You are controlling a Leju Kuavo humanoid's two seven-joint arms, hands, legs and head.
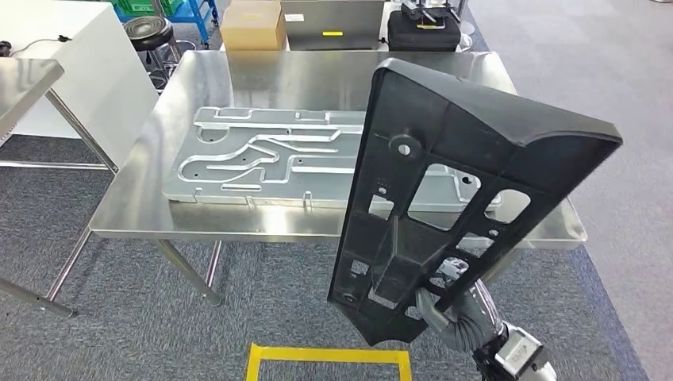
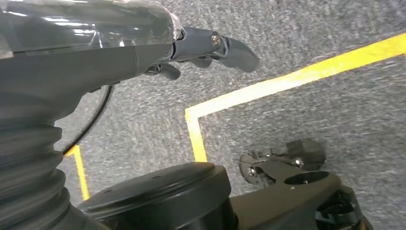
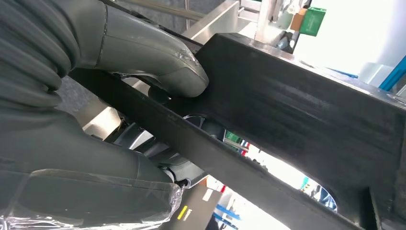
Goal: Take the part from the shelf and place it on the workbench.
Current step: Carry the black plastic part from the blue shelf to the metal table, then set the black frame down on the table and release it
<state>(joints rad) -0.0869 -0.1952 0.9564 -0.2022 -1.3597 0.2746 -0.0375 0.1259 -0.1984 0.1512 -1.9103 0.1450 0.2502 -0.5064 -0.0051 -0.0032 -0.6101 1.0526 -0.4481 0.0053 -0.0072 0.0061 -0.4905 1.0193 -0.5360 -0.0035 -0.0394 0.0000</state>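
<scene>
One large black plastic part, ribbed w/ cutouts, held upright and tilted in air in front of the steel table. Right hand grips its lower end, fingers clamped round a rib. Grey machined metal plate lies on table behind. Left hand hangs over grey carpet w/ yellow tape, fingers loosely curled, holding nothing.

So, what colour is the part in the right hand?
Black, clearest in the head view: part, held by the right hand.

right hand grips black part, thumb pressed on rib.
</scene>
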